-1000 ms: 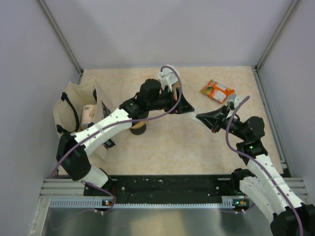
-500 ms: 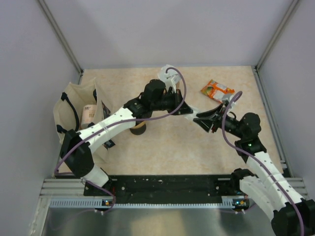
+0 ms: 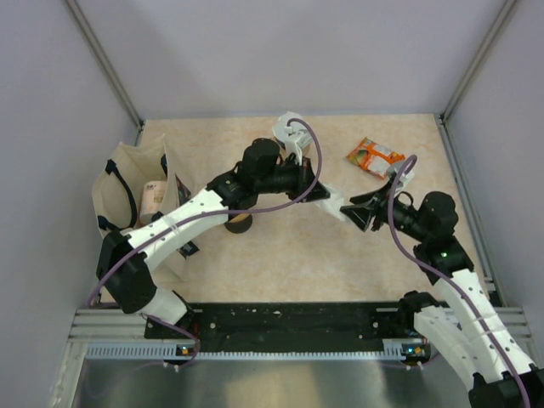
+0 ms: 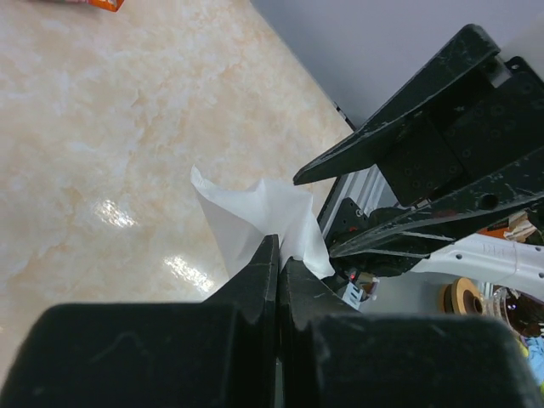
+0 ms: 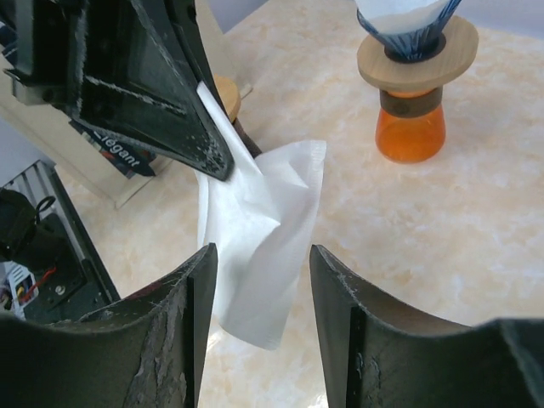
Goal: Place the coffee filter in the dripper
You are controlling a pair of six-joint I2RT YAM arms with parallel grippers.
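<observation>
A white paper coffee filter [image 5: 255, 221] hangs in mid-air over the middle of the table, pinched at its upper edge by my left gripper [image 4: 279, 251], which is shut on it. In the top view the filter [image 3: 334, 206] sits between my left gripper [image 3: 321, 194] and my right gripper [image 3: 350, 208]. The right gripper [image 5: 259, 255] is open, with the filter's lower part hanging between its fingers, apart from them. The dripper [image 5: 408, 34] is blue, on a wooden collar over an orange glass carafe [image 5: 410, 127], with white paper showing in its top. In the top view my left wrist partly hides it.
An orange snack packet [image 3: 375, 157] lies at the back right. A cream tote bag [image 3: 136, 195] with items in it stands at the left edge. A round wooden object [image 3: 239, 221] sits under my left forearm. Grey walls enclose the table.
My left gripper has shut on the filter and my right gripper has opened and let go of it. The right arm has drawn back slightly to the right.
</observation>
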